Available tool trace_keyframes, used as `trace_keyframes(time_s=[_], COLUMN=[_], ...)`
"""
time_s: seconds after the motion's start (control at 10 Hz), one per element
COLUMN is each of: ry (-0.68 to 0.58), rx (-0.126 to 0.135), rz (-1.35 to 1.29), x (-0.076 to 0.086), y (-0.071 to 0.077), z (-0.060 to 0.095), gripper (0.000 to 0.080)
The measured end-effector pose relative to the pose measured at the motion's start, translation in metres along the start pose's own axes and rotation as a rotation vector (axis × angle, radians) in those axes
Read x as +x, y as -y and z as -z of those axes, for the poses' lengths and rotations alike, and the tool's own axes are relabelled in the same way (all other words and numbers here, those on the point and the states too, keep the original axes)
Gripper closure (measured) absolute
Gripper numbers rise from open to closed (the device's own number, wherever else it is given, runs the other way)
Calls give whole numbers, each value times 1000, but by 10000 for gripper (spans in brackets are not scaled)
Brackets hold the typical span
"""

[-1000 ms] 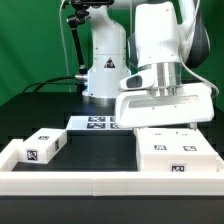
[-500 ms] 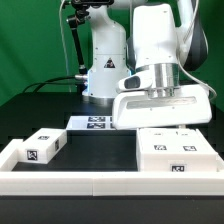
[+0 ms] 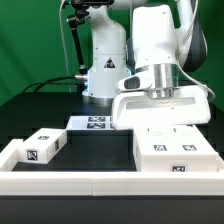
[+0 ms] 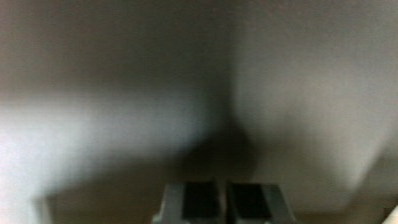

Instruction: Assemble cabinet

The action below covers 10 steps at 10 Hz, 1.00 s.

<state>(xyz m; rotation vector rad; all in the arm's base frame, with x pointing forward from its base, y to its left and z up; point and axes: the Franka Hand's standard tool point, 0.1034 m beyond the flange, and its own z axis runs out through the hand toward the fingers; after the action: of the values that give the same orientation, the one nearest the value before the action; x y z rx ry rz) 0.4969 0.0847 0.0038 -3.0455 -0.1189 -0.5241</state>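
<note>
The large white cabinet part (image 3: 175, 150) lies at the exterior view's right, with black-and-white tags on its raised front panels. My gripper (image 3: 165, 124) is right over its back edge, and the wide white hand hides the fingertips there. In the wrist view the gripper (image 4: 226, 200) shows two dark fingers side by side with only a thin line between them, almost shut, very close to a blurred white surface (image 4: 196, 90). A thin piece of the large part's back edge is between the fingers. A smaller white tagged part (image 3: 45, 145) lies at the exterior view's left.
The marker board (image 3: 95, 122) lies flat in front of the white robot base (image 3: 105, 72). A low white rail (image 3: 100, 181) runs along the front and left of the black table. A dark mat (image 3: 95, 150) lies between the two parts.
The hand has shifted very slightly over the large cabinet part. The large part's back end has shifted slightly left; the smaller part lies where it was.
</note>
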Motion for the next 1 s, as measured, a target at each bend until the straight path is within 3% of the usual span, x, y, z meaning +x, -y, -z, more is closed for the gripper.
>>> trace_keyframes(time_s=[0.2, 0.6, 1.0], ry=[3, -10, -1], rx=[0, -2, 17], rz=[6, 44, 58], x=[0, 19, 40], y=[-1, -13, -5], z=[1, 36, 67], gripper=[795, 798, 798])
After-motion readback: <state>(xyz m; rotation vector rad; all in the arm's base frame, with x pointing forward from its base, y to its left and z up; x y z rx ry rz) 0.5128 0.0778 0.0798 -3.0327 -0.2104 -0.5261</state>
